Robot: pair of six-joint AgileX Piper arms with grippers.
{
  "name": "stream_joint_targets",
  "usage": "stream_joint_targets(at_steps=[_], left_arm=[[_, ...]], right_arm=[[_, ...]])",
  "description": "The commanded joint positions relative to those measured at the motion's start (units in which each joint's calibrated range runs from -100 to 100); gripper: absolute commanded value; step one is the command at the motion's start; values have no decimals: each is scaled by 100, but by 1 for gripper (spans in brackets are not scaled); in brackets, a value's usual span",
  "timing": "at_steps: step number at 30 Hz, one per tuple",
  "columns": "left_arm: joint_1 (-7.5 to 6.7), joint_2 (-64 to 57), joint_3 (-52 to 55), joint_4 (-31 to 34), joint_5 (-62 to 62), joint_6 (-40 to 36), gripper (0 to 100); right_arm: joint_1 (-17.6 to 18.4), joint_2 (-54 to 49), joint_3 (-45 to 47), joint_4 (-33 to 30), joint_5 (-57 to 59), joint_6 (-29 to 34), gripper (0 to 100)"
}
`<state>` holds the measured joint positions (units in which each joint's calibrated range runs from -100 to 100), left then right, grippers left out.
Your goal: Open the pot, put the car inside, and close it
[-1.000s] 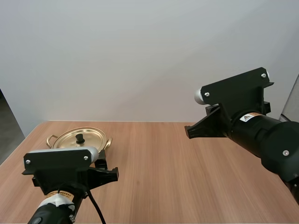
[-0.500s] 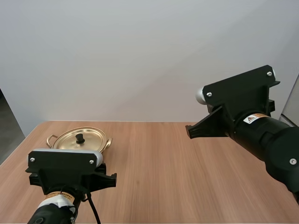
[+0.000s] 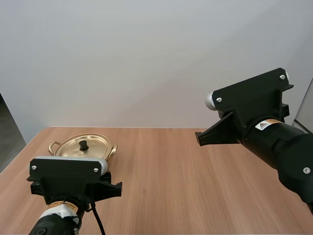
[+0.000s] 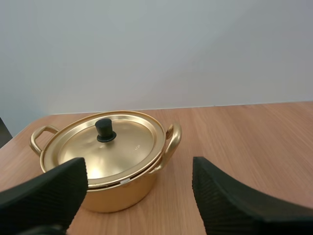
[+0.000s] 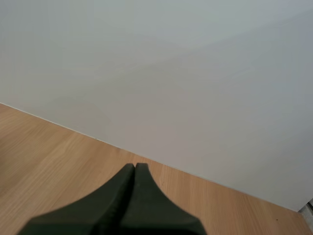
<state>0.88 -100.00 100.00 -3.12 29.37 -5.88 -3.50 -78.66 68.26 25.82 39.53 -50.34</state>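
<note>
- Soft, even white light fills the high view; the pale wall (image 3: 156, 58) brightens slightly toward the table (image 3: 171, 186).
- Shadows on the wood lie faint and diffuse.
- In the left wrist view, the golden lid (image 4: 127, 147) of the pot (image 4: 122, 193) carries a broad, mellow sheen below its black knob (image 4: 104, 129).
- The fingers (image 4: 225, 200) of the left gripper (image 4: 139, 166) read near-black, their ribbing just visible.
- A faint diagonal band of shade crosses the wall in the right wrist view.
</note>
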Motion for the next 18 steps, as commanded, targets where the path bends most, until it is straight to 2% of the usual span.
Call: stream_joint_targets(at_steps=[1, 11, 12, 13, 14, 16, 18], left_arm=[[-73, 0, 0, 2, -6, 0, 100], [-84, 0, 0, 28, 37, 0, 99], [-84, 0, 0, 42, 37, 0, 89], [-84, 0, 0, 42, 37, 0, 72], [-84, 0, 0, 42, 37, 0, 51], [-84, 0, 0, 42, 37, 0, 0], [-84, 0, 0, 69, 9, 32, 0]], right_arm=[[-5, -4, 6, 3, 7, 5, 0], [-5, -4, 6, 3, 7, 5, 0], [-5, -4, 6, 3, 7, 5, 0], [-5, -4, 6, 3, 7, 5, 0], [-5, -4, 6, 3, 7, 5, 0], [-5, -4, 6, 3, 7, 5, 0], [-5, -4, 6, 4, 7, 140, 0]])
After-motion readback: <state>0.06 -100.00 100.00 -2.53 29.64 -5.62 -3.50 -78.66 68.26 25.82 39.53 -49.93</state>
